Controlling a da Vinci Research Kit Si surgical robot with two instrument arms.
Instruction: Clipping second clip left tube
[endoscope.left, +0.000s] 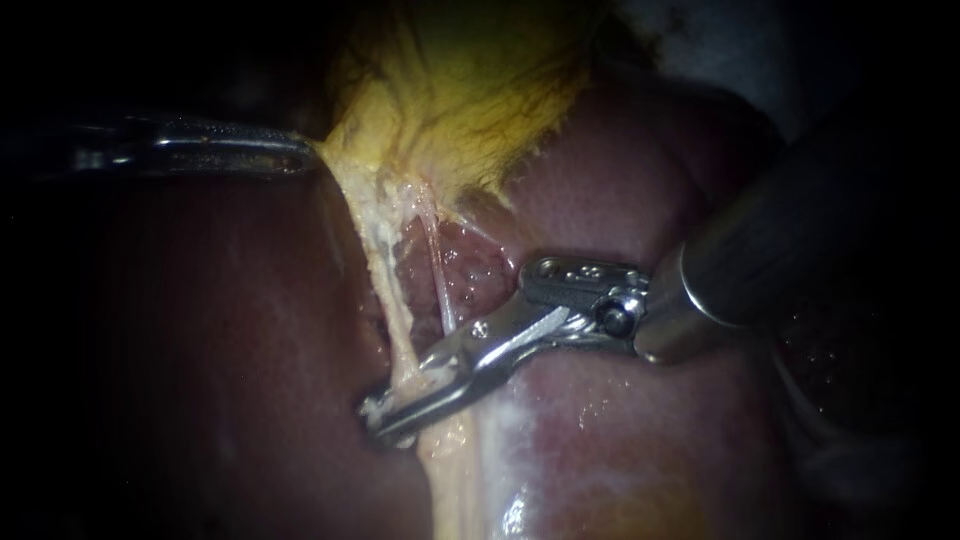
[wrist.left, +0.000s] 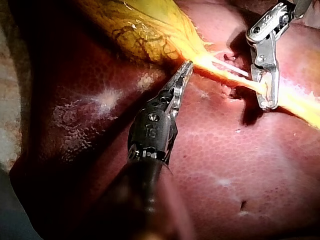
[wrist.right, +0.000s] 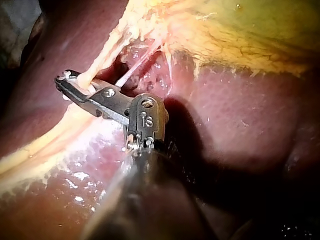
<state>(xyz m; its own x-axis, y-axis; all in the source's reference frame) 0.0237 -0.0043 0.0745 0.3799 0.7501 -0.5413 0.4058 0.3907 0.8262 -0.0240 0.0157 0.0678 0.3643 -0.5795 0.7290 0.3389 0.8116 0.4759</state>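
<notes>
Pale yellowish left tube (endoscope.left: 387, 290), taut, slanting across dark-red liver (endoscope.left: 200, 350).

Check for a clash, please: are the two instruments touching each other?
No, the left instrument sits at the gallbladder, apart from the right instrument down on the pale tube.

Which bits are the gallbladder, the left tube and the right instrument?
gallbladder (endoscope.left: 470, 90): endoscope view, its yellow wall.
left tube (endoscope.left: 385, 280): endoscope view, mid-length, above the jaws.
right instrument (endoscope.left: 378, 420): endoscope view, between its jaw tips.
</notes>
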